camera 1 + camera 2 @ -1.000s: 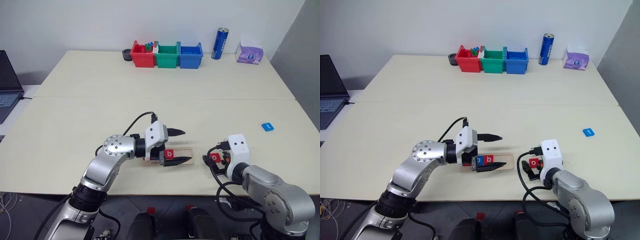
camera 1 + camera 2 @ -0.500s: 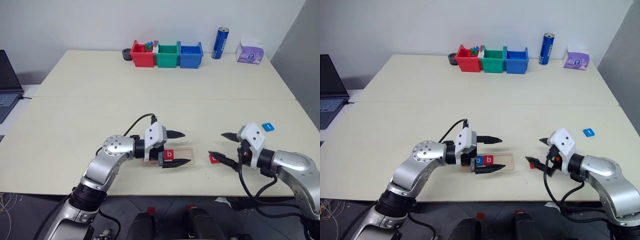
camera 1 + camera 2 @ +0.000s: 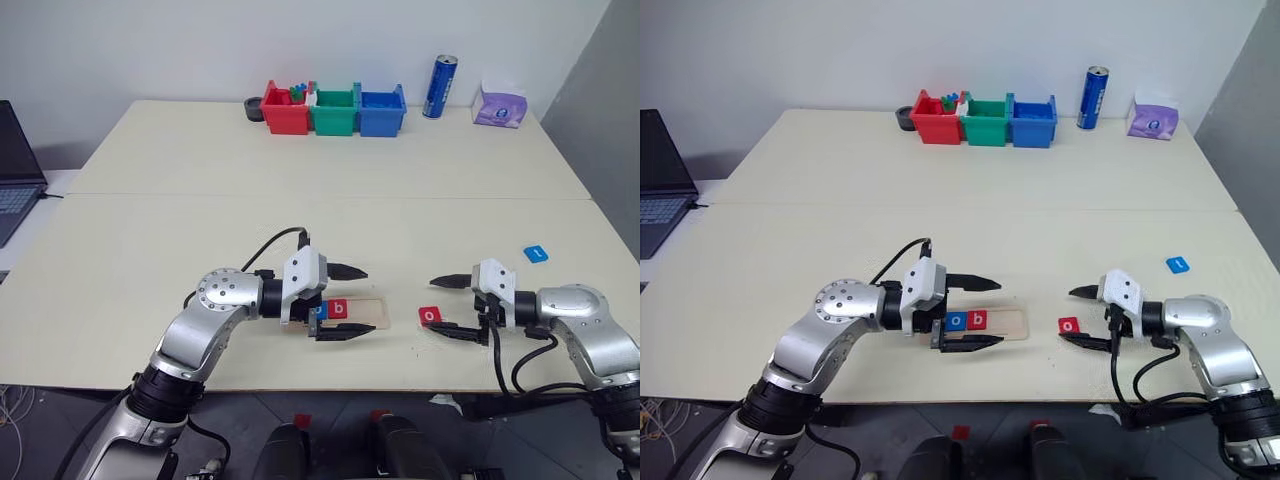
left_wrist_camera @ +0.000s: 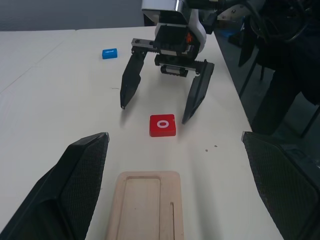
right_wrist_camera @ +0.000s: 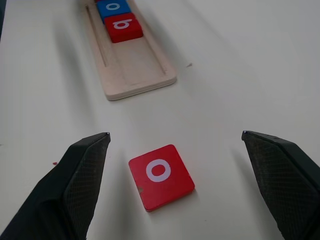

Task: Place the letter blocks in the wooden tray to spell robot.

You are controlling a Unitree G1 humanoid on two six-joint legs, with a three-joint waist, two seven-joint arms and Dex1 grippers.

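Right eye view, against the frame one second earlier: right end effector (image 3: pixel 1083 317) swung from a downward pose over the red "o" block (image 3: pixel 1068 325) to a near-level pose pointing toward the tray; block now lying bare on the surface (image 3: pixel 940 215) instead of half covered. Left arm and camera essentially unchanged.

Right end effector: fingers spread wide, empty, one tip on either side of the red "o" block, neither touching it, as confirmed in the right wrist view (image 5: pixel 161 176). Left end effector (image 3: pixel 990 313): fingers likewise spread, empty, straddling the wooden tray (image 3: pixel 1008 322) without visible contact.

Wooden tray near the front edge of the surface, holding a blue "o" block (image 3: pixel 956 321) and a red "b" block (image 3: pixel 978 320) side by side; right part of the groove vacant. Tray's left end hidden behind the left wrist, but the edge of a red block there can be made out in the right wrist view. Blue block (image 3: pixel 1177 264) far right on the surface, well apart; letter too small to read.
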